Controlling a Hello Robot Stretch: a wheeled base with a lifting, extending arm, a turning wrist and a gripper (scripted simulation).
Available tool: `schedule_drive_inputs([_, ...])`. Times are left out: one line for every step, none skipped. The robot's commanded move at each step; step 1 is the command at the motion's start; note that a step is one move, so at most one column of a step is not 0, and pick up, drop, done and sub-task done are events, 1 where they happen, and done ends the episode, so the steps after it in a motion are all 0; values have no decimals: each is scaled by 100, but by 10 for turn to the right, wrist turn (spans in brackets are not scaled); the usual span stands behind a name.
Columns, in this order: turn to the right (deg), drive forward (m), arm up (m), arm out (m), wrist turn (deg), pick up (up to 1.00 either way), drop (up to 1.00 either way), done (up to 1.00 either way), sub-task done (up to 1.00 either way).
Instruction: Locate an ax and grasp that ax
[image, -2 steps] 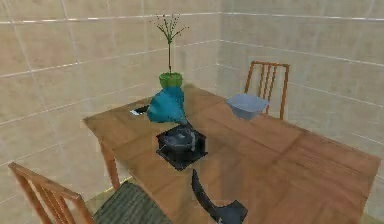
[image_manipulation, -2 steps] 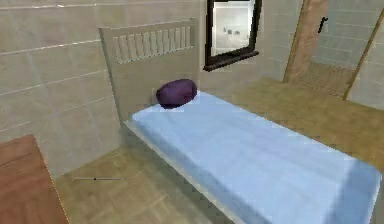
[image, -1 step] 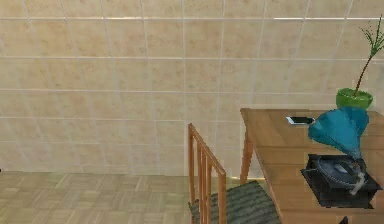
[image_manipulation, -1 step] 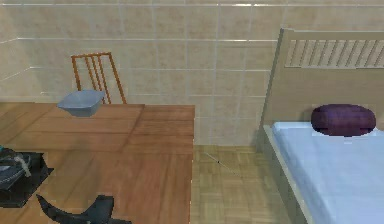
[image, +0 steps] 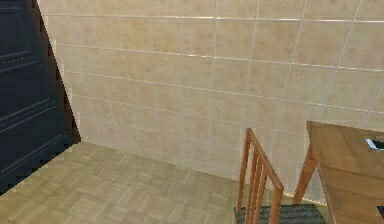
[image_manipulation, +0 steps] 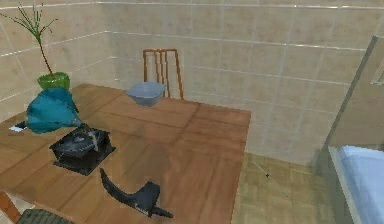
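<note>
Forward view: dark door (image: 25, 90), tiled wall (image: 200, 80), chair (image: 258, 180), table (image: 345, 165) corner. Arm side view: potted plant (image_manipulation: 45, 55), teal bundle (image_manipulation: 50, 110), dark square tray (image_manipulation: 82, 150), then a dark curved long thing (image_manipulation: 130, 195) lying on the table's near edge, likely the ax; grey-blue bowl (image_manipulation: 146, 93) sits farther back. Step judged: locating is nearly done, grasp not yet started. Next move calls for lining the base up so the arm reaches that near edge. State of the gripper's fingers: cannot tell.
</note>
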Motion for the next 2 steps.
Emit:
schedule_drive_inputs([0,0,50,0,0,0,0,0,0])
schedule_drive_inputs([0,0,34,0,0,0,0,0,0])
